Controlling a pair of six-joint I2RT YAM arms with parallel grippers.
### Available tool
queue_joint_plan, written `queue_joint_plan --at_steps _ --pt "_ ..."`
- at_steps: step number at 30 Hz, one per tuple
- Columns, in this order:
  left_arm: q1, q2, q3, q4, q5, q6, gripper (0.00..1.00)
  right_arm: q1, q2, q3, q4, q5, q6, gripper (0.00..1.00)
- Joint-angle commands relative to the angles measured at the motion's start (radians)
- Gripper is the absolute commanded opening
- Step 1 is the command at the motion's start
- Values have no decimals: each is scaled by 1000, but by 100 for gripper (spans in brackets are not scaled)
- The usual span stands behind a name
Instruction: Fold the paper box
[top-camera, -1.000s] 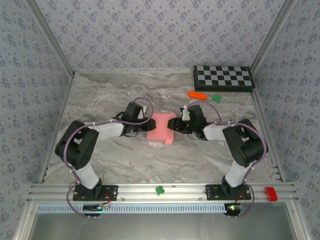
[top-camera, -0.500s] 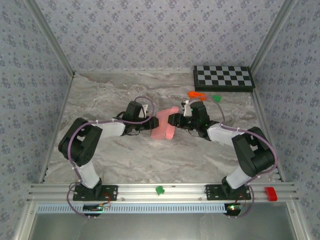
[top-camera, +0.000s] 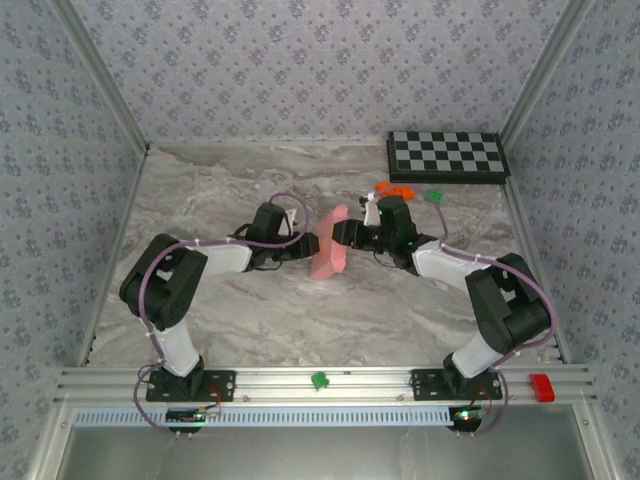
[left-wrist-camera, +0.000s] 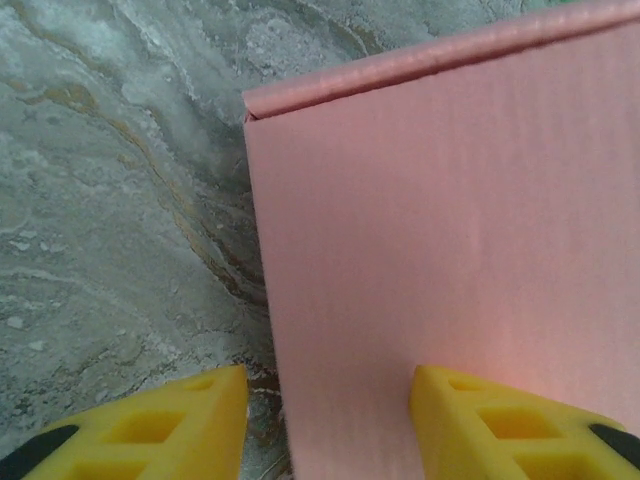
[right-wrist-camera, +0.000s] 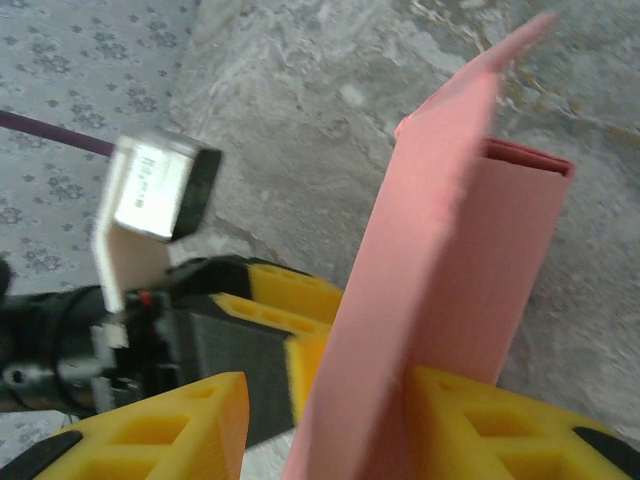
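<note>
The salmon-pink paper box (top-camera: 328, 248) stands tipped up on one long edge in the middle of the table, between my two grippers. My left gripper (top-camera: 308, 248) reaches it from the left. In the left wrist view the box's broad face (left-wrist-camera: 450, 220) runs between the open jaws of that gripper (left-wrist-camera: 330, 385); the right finger (left-wrist-camera: 500, 425) lies against it and the left finger stands clear of its edge. My right gripper (top-camera: 345, 238) comes from the right. Its jaws (right-wrist-camera: 325, 385) are open around a raised flap of the box (right-wrist-camera: 450, 280), which lies against the right finger.
A checkerboard (top-camera: 447, 155) lies at the back right, with a small orange block (top-camera: 393, 188) and a green piece (top-camera: 433, 196) in front of it. Another green piece (top-camera: 320, 380) and a red piece (top-camera: 541, 386) sit on the front rail.
The box has gone from lying flat to standing on edge. My right gripper has swung toward the back with it. The left jaws stand slightly wider.
</note>
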Motion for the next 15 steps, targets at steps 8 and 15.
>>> queue_joint_plan --at_steps 8,15 --pt "-10 3 -39 61 9 -31 49 51 14 78 -82 -52 -16 46" --pt "-3 -36 -39 27 -26 -20 49 62 -43 112 -200 53 -96 46"
